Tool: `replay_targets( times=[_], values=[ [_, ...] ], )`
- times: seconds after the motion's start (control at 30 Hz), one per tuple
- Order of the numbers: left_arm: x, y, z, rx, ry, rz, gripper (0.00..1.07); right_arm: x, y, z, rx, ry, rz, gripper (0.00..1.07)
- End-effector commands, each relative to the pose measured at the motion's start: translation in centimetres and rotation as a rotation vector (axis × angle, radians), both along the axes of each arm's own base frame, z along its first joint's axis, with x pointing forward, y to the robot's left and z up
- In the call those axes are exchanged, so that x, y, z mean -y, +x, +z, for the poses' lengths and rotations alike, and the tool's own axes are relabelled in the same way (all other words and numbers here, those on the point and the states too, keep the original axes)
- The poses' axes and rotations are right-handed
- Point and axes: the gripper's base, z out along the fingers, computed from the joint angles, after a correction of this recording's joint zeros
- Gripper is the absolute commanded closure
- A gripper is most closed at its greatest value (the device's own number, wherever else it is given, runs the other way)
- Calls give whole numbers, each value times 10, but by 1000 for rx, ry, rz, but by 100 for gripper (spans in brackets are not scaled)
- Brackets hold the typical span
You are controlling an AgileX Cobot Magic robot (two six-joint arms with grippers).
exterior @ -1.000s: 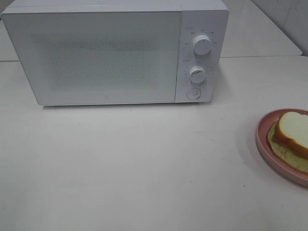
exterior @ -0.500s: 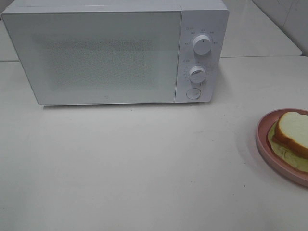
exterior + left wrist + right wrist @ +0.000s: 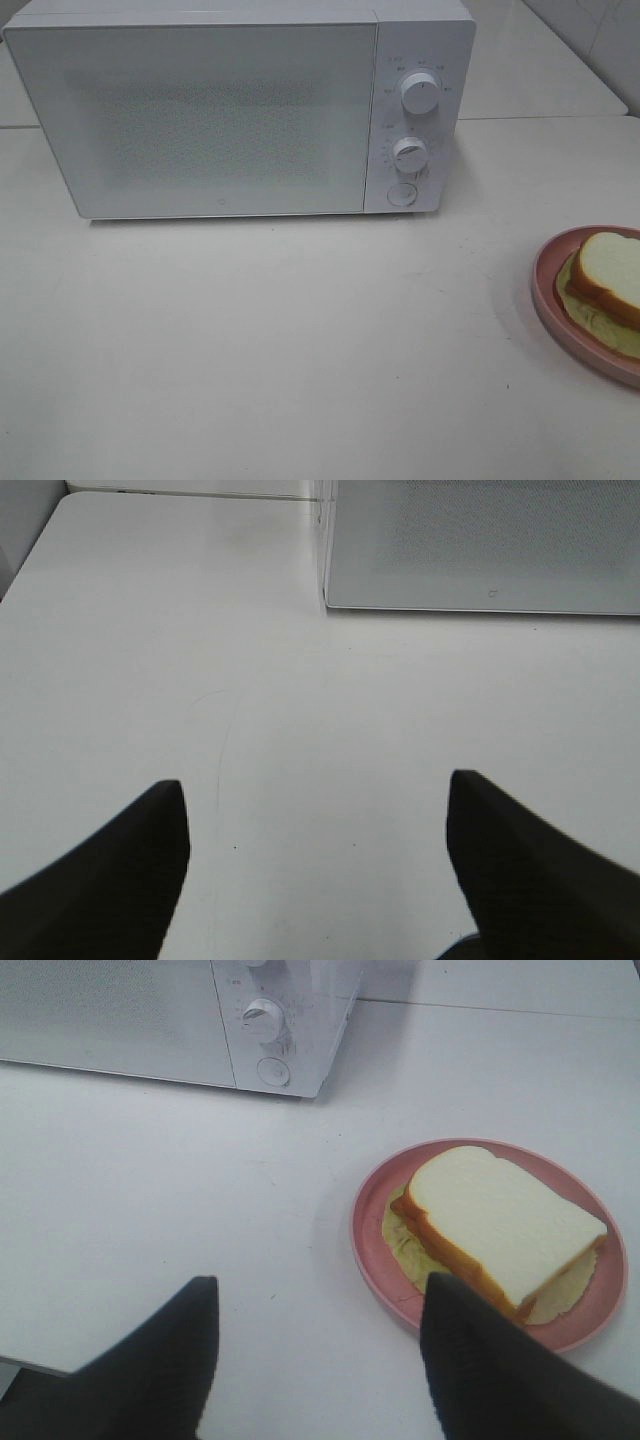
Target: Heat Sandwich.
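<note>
The sandwich (image 3: 607,281) (image 3: 497,1225), white bread with brown crust and pale yellow-green filling, lies on a round pink plate (image 3: 546,296) (image 3: 372,1245) at the table's right edge. A white microwave (image 3: 240,105) (image 3: 180,1015) stands at the back with its door shut. Neither arm shows in the exterior view. In the right wrist view my right gripper (image 3: 315,1305) is open, empty, above the table just short of the plate. In the left wrist view my left gripper (image 3: 315,800) is open over bare table in front of the microwave's (image 3: 480,540) left corner.
The microwave has two knobs (image 3: 421,92) (image 3: 410,154) and a round button (image 3: 402,194) on its right panel. A white table (image 3: 280,340) spans the scene, with a seam to a second tabletop (image 3: 540,70) behind.
</note>
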Motion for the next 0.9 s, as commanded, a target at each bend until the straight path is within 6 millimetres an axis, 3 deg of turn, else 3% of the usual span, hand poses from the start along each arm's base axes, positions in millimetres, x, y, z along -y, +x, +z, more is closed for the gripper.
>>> replay_targets(
  times=[0.03, 0.9],
  values=[
    [0, 0, 0, 16, -1, 1, 38, 1, -4, 0, 31, 4, -3, 48],
    [0, 0, 0, 16, -1, 1, 38, 1, -4, 0, 31, 4, -3, 48]
  ],
)
